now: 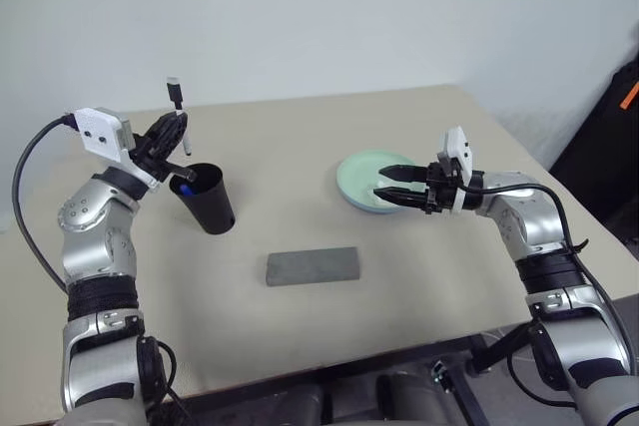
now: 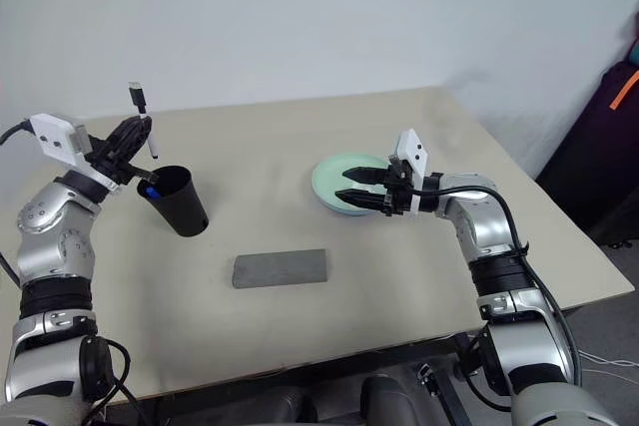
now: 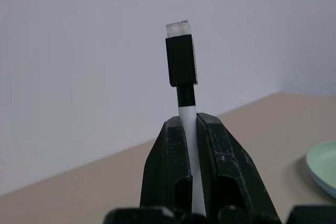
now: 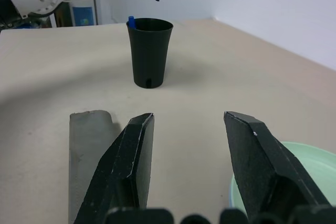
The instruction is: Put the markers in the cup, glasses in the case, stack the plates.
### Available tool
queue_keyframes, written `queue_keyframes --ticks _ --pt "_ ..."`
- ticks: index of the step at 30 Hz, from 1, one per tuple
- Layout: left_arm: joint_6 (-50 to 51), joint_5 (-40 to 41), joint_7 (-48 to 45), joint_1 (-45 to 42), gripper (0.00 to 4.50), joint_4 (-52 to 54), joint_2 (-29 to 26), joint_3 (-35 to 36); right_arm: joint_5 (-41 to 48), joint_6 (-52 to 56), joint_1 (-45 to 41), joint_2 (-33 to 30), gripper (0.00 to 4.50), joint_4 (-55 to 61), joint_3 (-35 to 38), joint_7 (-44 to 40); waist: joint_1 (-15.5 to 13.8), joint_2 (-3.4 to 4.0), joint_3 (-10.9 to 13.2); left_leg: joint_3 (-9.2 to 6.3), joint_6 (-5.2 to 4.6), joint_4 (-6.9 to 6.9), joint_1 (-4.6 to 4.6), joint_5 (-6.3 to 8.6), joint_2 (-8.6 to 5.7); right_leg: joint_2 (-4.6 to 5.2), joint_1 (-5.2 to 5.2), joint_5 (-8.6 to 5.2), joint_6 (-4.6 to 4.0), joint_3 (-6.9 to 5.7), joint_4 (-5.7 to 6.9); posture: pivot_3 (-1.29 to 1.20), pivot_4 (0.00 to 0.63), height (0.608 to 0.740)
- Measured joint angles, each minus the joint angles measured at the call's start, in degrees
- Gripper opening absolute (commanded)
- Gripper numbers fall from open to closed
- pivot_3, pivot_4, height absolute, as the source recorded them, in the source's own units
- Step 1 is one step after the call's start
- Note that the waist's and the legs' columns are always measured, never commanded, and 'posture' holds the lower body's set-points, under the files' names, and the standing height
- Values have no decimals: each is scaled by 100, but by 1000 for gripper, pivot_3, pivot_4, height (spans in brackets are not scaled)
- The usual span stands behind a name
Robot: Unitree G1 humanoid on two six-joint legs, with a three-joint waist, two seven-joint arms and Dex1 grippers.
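Note:
My left gripper (image 1: 176,143) is shut on the black-capped marker (image 1: 181,119), held upright with its cap up, just above and to the left of the black cup (image 1: 208,199). The cup stands on the table with the blue-capped marker (image 1: 188,187) inside it. A mint green plate (image 1: 361,175) lies to the right. My right gripper (image 1: 382,189) hovers open over the plate's near edge, pointing left, with nothing between its fingers. The grey case (image 1: 312,266) lies shut nearer the table's front. The glasses are out of view.
The beige table (image 1: 300,336) ends close behind the cup and plate, near a white wall. A dark bag with an orange strap (image 2: 617,147) stands on the floor past the table's right edge.

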State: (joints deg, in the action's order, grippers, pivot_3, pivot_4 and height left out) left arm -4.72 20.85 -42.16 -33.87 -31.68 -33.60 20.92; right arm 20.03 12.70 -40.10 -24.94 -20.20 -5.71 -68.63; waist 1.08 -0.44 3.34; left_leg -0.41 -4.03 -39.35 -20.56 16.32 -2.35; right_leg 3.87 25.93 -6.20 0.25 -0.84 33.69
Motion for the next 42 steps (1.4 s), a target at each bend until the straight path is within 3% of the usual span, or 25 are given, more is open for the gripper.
queue_keyframes --ticks 19,23,29,42 --pt "-299 -71 -90 -69 50 -660 108 -154 5 4 21 0 2321 62 4 53 1 -1 -1 -2 0 0 0 0 0 1 0 2 -2 -1 0 0 0 740" --pt "-343 -73 -105 -69 1137 -834 144 -154 5 0 21 3 2321 62 5 53 0 -1 -1 -2 0 0 -1 0 0 1 0 2 -2 -2 0 0 0 740" --pt "-479 -75 -139 -73 3194 -923 144 -155 5 -5 21 39 2321 61 5 53 0 -2 -1 -2 0 0 1 0 0 2 -1 2 -2 -2 1 0 0 740" --pt "-483 -8 -139 -87 3194 -950 141 -142 5 -6 21 42 2321 61 5 51 1 -2 -1 -3 0 -3 2 0 1 1 -4 2 -2 -3 1 0 0 740"
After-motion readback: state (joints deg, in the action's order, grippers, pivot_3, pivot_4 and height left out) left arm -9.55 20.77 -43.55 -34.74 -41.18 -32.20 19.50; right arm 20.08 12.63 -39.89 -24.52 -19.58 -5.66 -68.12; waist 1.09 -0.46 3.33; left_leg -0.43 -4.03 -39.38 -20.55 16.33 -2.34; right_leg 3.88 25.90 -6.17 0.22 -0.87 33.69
